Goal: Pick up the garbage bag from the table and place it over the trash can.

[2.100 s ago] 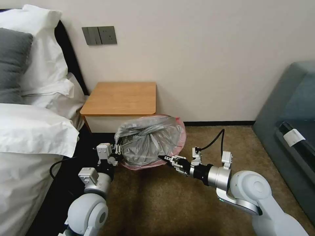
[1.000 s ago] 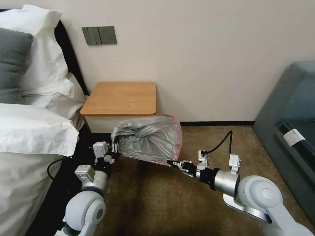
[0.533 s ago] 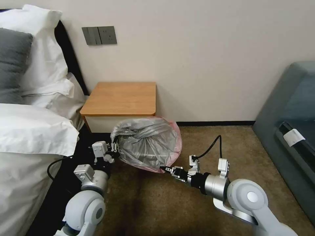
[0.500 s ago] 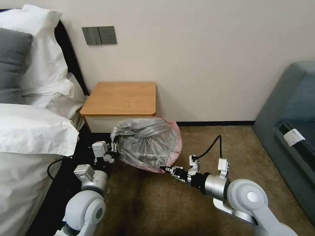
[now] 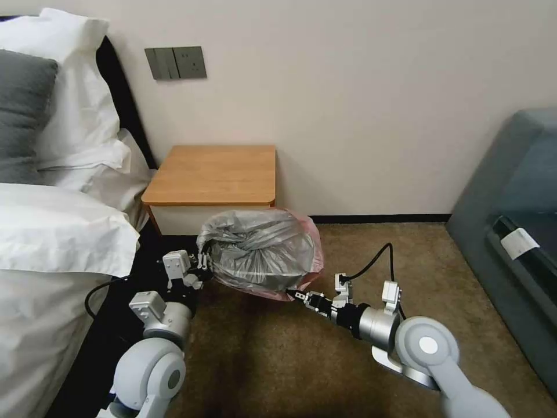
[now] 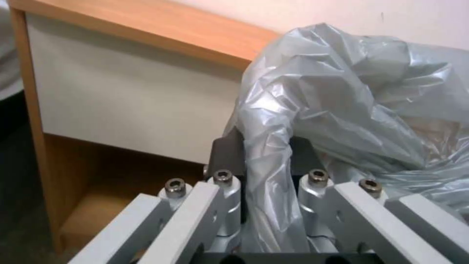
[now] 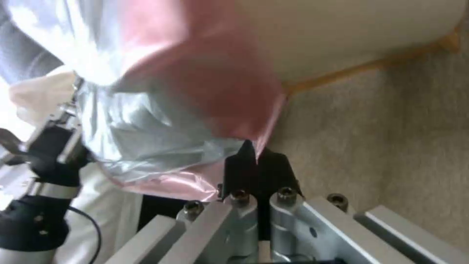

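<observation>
Left gripper (image 5: 201, 262): you have its fingers (image 6: 229, 148) pinched on a gathered fold of the bag (image 5: 261, 251); the plastic runs between both pads and bulges out past them, as your left wrist view shows.
Right gripper (image 5: 295, 295): its dark fingers (image 7: 256, 167) are pressed together on the pinkish edge of the bag, a thin strip of film caught at their tips.
Bag: you see it stretched between the two grips, crinkled grey and translucent, mouth open toward the head camera with dark folds inside, a pink rim along the side nearest your right fingertips. It hangs off the floor, in front of the table (image 5: 216, 173) and just below its top edge.
Bin: a cream shape shows faintly through the film in your left wrist view; you cannot tell whether the bag sits over its rim.
Table: its white drawer front (image 6: 122, 95) stands just beyond your left fingers, with the open shelf below it.
Room near left fingers: the bed (image 5: 52, 244) lies close on their outer side, and a dark cable (image 5: 101, 290) loops by that arm.
Room near right fingers: open carpet (image 5: 348, 244) spreads beyond and outward of them, reaching to the wall (image 5: 360, 104) and the grey sofa (image 5: 510, 232) well apart.
</observation>
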`<state>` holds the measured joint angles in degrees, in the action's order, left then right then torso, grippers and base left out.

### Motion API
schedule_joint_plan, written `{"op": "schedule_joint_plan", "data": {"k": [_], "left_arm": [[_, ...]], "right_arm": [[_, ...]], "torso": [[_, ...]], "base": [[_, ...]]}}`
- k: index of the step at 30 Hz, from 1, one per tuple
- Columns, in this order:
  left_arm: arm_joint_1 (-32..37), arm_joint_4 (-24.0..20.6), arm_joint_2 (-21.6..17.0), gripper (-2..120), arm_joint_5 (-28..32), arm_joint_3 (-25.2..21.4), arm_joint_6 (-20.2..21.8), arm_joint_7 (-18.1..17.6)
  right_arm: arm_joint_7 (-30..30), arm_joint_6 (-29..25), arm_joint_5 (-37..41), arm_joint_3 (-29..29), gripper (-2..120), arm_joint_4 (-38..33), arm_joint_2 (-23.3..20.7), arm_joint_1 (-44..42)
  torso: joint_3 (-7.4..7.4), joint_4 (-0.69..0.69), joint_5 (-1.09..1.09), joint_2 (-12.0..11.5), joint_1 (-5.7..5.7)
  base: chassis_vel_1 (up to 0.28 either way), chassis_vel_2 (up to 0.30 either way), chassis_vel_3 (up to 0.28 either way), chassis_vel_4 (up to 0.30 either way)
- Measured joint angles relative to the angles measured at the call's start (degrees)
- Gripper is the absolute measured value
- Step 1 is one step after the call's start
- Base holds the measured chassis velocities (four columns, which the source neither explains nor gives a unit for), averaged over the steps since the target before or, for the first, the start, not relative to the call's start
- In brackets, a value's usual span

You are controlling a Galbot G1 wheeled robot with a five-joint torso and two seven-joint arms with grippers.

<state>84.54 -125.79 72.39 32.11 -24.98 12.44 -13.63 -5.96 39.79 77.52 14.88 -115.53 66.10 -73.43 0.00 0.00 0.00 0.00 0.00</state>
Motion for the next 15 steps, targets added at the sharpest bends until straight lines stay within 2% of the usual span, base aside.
{"op": "schedule_joint_plan", "data": {"k": [9,11,12,15], "left_arm": [[0.1,-0.4,-0.2,11,1.6,-0.8,0.6,-0.7],[0.0,0.1,-0.2,11,1.2,-1.2,0.4,-0.7],[0.0,0.1,-0.2,11,1.2,-1.2,0.4,-0.7],[-0.2,0.8,-0.2,11,0.9,-1.5,0.3,-0.8]], "right_arm": [[1.8,-0.2,-6.1,-0.3,0,-0.2,-0.5,-0.3],[3.5,-0.6,-9.0,0.5,8,-1.4,-1.6,-1.8],[3.5,-0.6,-9.0,0.5,8,-1.4,-1.6,-1.8],[5.8,-1.7,-11.8,1.9,20,-4.1,-3.2,-4.5]], "torso": [[0.00,0.00,0.01,0.0,0.00],[0.00,0.00,0.00,0.0,0.00],[0.00,0.00,0.00,0.0,0.00],[0.00,-0.01,0.00,0.0,0.00]], "base": [[0.000,0.000,0.000,0.000],[0.000,0.000,0.000,0.000],[0.000,0.000,0.000,0.000],[0.000,0.000,0.000,0.000]]}}
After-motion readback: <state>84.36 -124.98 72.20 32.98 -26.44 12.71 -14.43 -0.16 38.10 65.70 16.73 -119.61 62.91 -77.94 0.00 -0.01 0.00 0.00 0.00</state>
